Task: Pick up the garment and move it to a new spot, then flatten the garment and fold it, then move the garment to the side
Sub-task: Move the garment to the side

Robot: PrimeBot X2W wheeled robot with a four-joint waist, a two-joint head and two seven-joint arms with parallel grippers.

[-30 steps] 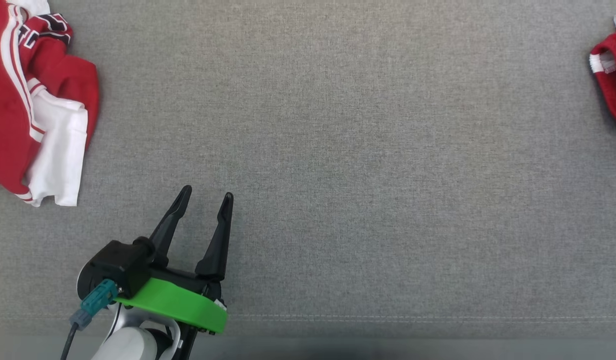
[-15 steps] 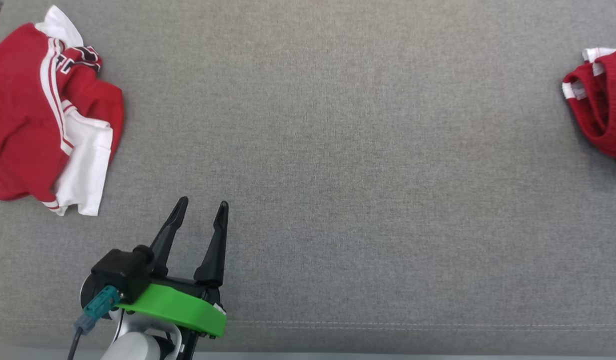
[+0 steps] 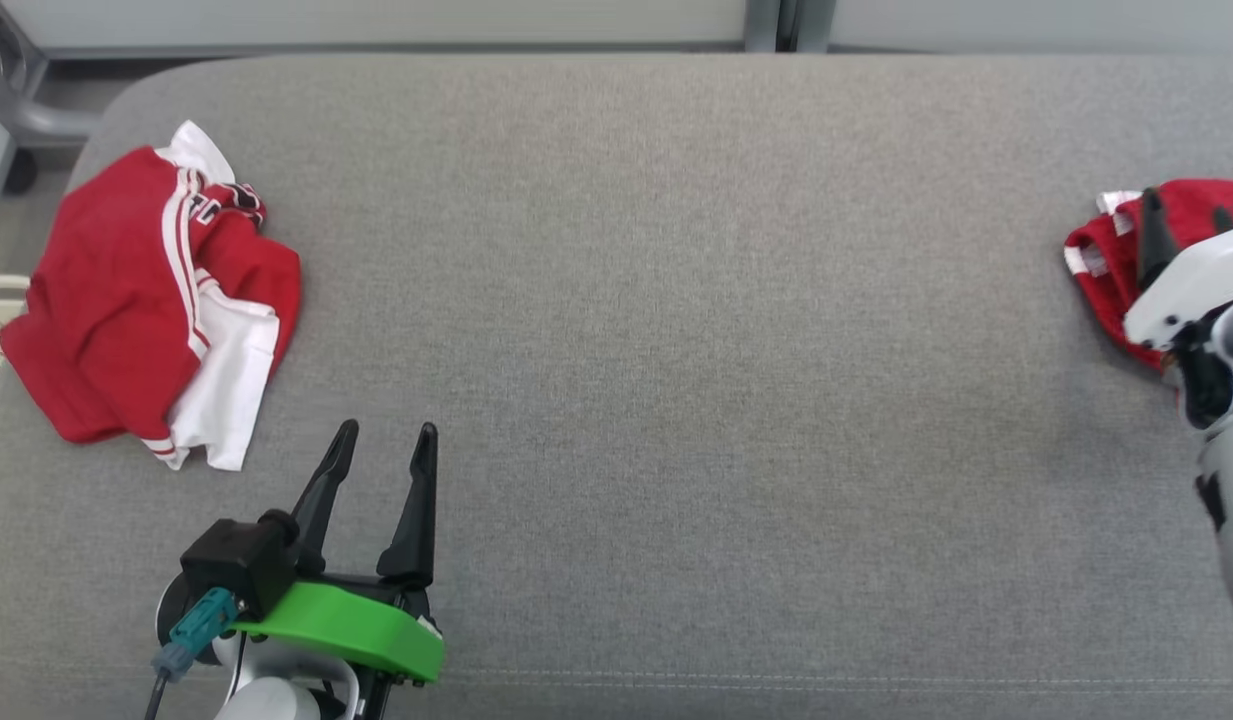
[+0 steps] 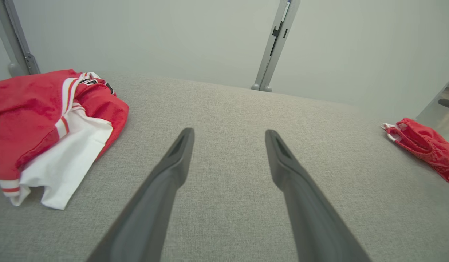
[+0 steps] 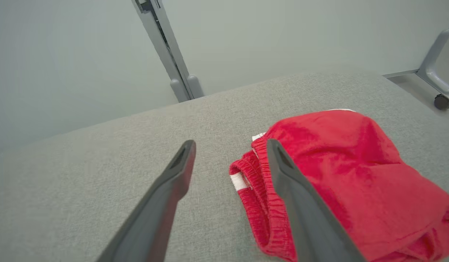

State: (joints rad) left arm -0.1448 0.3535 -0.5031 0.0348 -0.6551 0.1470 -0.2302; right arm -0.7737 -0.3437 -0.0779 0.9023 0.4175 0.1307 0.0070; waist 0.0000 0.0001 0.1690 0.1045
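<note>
My right gripper, open and empty, hovers over the shorts at the surface's right edge; left gripper waits open, empty. A shallow pinch may slip off.

The right pincer has come into view, fingers apart, over the red shorts.

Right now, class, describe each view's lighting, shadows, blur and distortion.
Head view: soft, even light, no glare, barely any shadow under the left gripper on the grey cushion. Left wrist view: finger bases blur near the lens; the red and white garment looks sharp. Right wrist view: same blur low on the right gripper; the grey post leans, wide-angle bend.
</note>
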